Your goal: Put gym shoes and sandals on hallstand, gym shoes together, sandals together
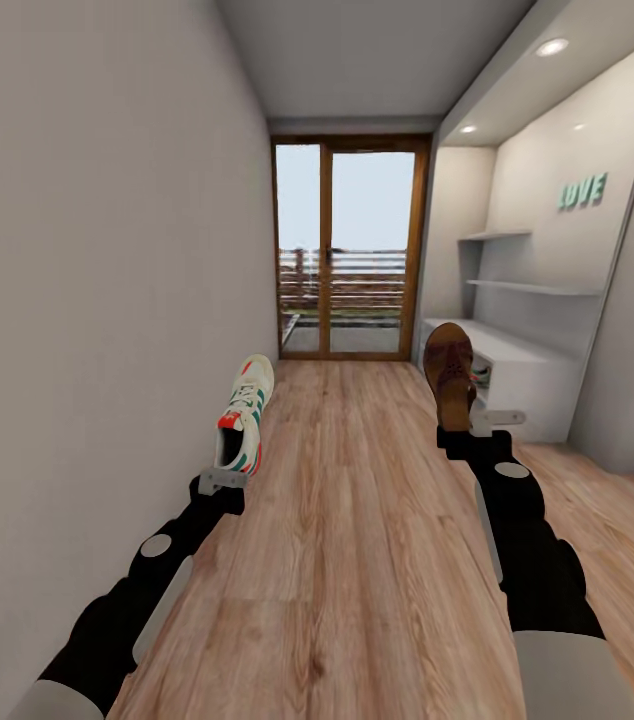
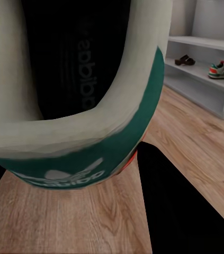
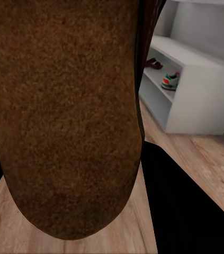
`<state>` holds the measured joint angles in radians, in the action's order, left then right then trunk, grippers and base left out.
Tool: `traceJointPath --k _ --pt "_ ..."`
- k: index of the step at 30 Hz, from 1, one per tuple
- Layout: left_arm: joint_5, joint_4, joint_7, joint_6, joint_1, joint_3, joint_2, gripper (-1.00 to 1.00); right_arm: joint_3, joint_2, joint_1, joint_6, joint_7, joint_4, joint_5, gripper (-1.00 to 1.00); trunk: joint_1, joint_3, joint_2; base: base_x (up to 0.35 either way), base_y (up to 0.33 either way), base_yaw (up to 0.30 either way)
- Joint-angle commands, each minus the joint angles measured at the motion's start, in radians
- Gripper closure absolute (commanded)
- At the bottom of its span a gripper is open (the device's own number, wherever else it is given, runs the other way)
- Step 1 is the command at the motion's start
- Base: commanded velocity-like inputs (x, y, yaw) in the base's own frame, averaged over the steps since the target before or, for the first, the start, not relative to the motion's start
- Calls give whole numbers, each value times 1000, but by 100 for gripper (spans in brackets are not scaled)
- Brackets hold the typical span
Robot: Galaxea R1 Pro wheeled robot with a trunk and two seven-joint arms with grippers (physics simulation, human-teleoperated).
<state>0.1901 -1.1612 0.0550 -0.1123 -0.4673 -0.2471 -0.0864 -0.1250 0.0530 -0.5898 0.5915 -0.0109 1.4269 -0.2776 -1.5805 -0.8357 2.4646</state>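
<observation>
Both sets of jaws are clamped on footwear: the left gripper (image 1: 223, 481) grips a gym shoe (image 1: 245, 414) by its heel end, toe pointing up and fwd, and the right gripper (image 1: 469, 428) grips a sandal (image 1: 450, 374), likewise standing up from the jaws w/ its footbed facing the head camera. Both items are off the corridor floor (image 1: 357, 520), carried in the air.

Step in hand, as I judge it: the carry leg of the second batch. The hallstand (image 1: 532, 375) sits ahead on the right side of the corridor, near the glass door (image 1: 352, 250), and the robot isn't at it yet.

What's in the rack: the left wrist view shows the other gym shoe (image 2: 220, 69) already on an open shelf, towards the shelf's outer end, w/ the other sandal (image 2: 185, 60) on the same shelf, further in and apart from it. The right wrist view shows the same two (sneaker (image 3: 170, 80) nearer the open front edge, sandal (image 3: 154, 64) deeper back). The bench top and the two floating shelves above look bare from here.

Next move, prob.: roll fwd, turn to face the rack, then reach each arm into that shelf. It calls for setting the held sneaker right beside its mate and the held sandal beside its mate, so the gap between the shelved two (small, hard to gauge) matters; lowering flat before release would keep either from tipping off the front edge.
</observation>
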Motion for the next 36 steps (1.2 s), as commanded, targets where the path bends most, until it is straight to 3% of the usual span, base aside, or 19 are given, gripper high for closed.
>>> traceJointPath --k 1,36 --pt "9 -2 2 -6 -1 -1 -1 100 -1 1 -1 6 1 1 -2 100 0 -1 1 347 0 0" --pt "9 -2 2 -6 -1 -1 0 100 -1 1 -1 5 0 1 -2 100 0 -1 1 346 0 0"
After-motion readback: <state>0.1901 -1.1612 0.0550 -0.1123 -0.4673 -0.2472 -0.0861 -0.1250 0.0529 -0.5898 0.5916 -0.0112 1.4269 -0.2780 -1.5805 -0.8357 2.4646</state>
